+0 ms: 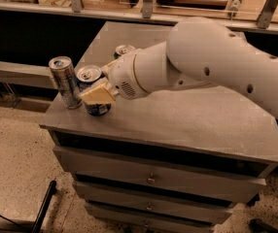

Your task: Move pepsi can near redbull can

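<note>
The pepsi can (pixel 96 109), dark blue with a silver top, stands at the front left corner of the grey cabinet top (pixel 187 123). The redbull can (pixel 65 81), slim and silver, stands upright just left of it, almost touching. My gripper (pixel 93 88) reaches in from the right and is open around the pepsi can. One cream finger (pixel 99 94) lies across the can's front; the other is hidden behind it. The white arm (pixel 212 62) stretches across the top from the right.
A green can (pixel 123 49) stands behind the gripper, partly hidden by the arm. The cabinet's left and front edges are close to both cans. Drawers (pixel 151 178) are below. A counter with railing posts (pixel 147 4) runs along the back.
</note>
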`<state>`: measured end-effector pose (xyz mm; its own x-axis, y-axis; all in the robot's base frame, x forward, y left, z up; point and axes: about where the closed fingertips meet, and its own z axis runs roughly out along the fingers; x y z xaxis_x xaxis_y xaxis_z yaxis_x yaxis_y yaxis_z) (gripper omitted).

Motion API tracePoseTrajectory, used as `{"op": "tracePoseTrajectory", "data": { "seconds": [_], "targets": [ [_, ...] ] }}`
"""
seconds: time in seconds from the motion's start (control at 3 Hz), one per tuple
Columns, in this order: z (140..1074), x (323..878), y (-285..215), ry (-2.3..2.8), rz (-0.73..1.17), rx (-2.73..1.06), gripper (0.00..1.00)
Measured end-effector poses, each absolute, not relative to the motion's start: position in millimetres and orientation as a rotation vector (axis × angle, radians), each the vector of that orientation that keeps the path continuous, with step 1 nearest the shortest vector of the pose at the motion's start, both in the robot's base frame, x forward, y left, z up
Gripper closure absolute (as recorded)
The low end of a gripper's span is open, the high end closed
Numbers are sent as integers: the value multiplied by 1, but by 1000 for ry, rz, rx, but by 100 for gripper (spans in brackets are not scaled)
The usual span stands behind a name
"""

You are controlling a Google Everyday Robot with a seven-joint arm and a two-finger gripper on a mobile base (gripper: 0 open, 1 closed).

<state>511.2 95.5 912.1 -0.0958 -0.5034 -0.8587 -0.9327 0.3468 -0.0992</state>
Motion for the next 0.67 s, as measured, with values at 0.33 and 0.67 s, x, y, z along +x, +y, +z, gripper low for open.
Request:
{"op": "tracePoseTrajectory", "data": {
  "seconds": [0.33, 0.67],
  "targets": [
    [917, 522, 83, 1745, 592, -1273, 0],
    [922, 528, 71, 1759, 576, -1267, 0]
  ]
}}
